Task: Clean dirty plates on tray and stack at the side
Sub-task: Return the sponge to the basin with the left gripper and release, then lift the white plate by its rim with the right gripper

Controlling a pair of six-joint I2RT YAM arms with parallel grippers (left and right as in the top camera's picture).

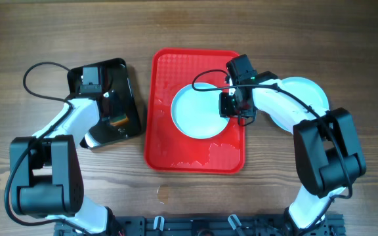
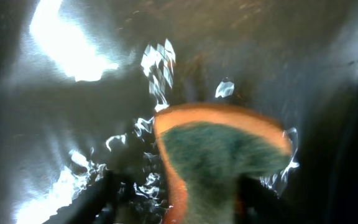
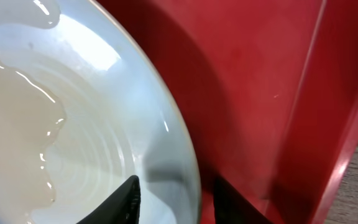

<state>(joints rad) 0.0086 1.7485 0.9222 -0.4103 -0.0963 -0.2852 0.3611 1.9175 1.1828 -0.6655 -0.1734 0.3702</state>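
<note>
Pale wet plate [image 1: 199, 110] lies mid-frame on the red tray [image 1: 165, 141]. My right gripper [image 3: 176, 200] straddles its right rim, narrowly parted. Best pinch squarely, lift level. Upper left, my left gripper [image 2: 182, 208] releases the sponge [image 2: 219, 146] in the black tray [image 1: 128, 78].

Overhead evenly bright; left wrist dim, blurred, glaring; soft sheen on the plate [image 3: 104, 124].

Left tool [image 1: 113, 113] opening, right tool [image 3: 174, 198] with 2 fingers [image 3: 128, 199] apart.
</note>
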